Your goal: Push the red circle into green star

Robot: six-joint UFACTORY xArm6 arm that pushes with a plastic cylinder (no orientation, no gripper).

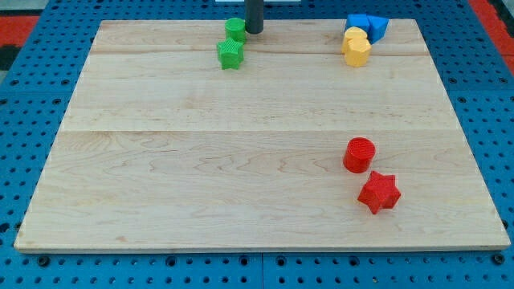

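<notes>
The red circle point(359, 154) lies at the view's lower right of the wooden board. The green star point(230, 54) lies near the view's top, left of centre. A second green block point(235, 30), roundish, sits just above the star, touching or nearly touching it. My tip point(254, 30) stands at the view's top edge, right beside that upper green block and a little up and right of the green star. It is far from the red circle.
A red star point(378, 192) lies just below and right of the red circle. Two blue blocks point(367, 26) and two yellow blocks point(356, 47) cluster at the view's top right. The board point(201, 160) rests on a blue pegboard surface.
</notes>
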